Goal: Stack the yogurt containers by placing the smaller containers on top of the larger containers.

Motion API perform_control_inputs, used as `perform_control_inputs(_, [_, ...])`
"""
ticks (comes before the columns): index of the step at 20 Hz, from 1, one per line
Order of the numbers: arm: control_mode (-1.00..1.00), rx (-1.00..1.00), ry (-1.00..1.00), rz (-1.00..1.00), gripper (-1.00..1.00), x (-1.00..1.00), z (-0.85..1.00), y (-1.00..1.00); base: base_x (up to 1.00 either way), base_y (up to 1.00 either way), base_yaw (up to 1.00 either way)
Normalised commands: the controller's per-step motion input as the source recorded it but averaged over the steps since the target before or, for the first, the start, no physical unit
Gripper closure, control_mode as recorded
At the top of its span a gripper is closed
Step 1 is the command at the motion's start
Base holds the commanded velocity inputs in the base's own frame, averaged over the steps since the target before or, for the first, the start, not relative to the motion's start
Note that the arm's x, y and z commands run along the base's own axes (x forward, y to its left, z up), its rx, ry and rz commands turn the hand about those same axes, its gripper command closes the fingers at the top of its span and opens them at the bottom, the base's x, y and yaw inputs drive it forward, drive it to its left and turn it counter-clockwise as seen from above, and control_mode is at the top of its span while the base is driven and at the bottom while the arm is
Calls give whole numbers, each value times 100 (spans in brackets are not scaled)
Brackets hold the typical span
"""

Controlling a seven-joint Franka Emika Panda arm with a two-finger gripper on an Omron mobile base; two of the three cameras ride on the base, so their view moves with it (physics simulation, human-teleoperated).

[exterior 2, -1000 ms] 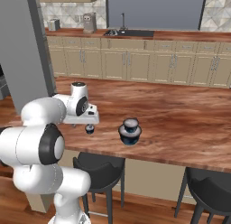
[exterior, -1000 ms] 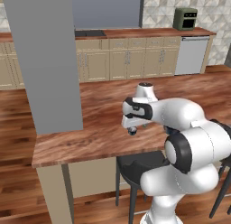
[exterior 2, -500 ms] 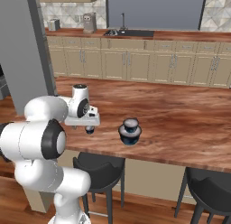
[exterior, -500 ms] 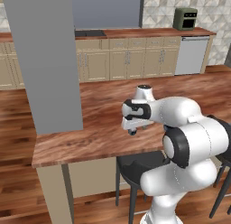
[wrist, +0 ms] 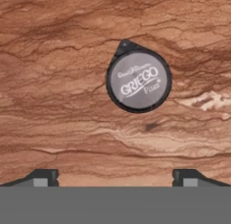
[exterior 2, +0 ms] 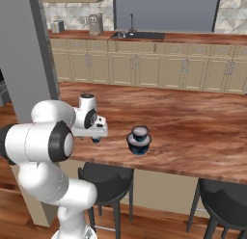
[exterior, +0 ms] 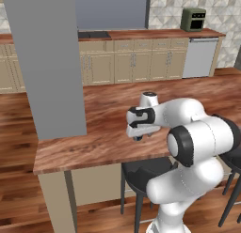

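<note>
While the arm leans over the near edge, the counter (exterior: 108,138) spreads out as a long slab of reddish-brown, heavily veined wood, bare across most of its top. A broad grey pillar (exterior: 44,63) rises from its left end. Two dark stools (exterior 2: 103,178) are tucked beneath the front edge. Behind, along the far wall, runs a row of pale cabinets (exterior 2: 144,69) under a wooden top, with a sink (exterior 2: 137,35) and tap, a toaster (exterior 2: 57,26) and a coffee machine (exterior 2: 95,24) at one end, a steel dishwasher (exterior: 198,57) and a small green oven (exterior: 193,19) at the other. The backsplash is pale patterned tile, the floor wood plank.

The gripper (exterior 2: 96,138) points straight down just above the wood, its fingers (wrist: 43,177) spread wide with nothing between them. Seen from the hand, a small cup (wrist: 138,81) stands upright on the wood below it, grey lid up with "GRIEGO" printed across it, ahead of the fingertips and slightly off centre. To the right along the counter, near but apart from the hand, stands a stack (exterior 2: 139,140) of dark blue cups, a narrower one on a wider one.

Compared with a second ago, the hand has sunk lower toward the counter and edged a little toward the stack; the stack itself has not moved, and the fingers have stayed equally wide.
</note>
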Motion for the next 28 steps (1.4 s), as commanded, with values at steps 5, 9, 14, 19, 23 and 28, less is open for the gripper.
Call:
perform_control_inputs(5, [-100,0,0,0,-100,7,-20,-15,0,0,0])
perform_control_inputs(9, [-100,0,0,0,-100,10,-14,-6,0,0,0])
perform_control_inputs(14, [-100,0,-1,0,-100,16,-12,14,0,0,0])
perform_control_inputs(19, [-100,0,-2,0,-100,22,-9,22,0,0,0])
perform_control_inputs(23, [-100,0,0,0,-100,20,-13,3,0,0,0])
perform_control_inputs(28, [-100,0,0,0,-100,7,-21,-7,0,0,0])
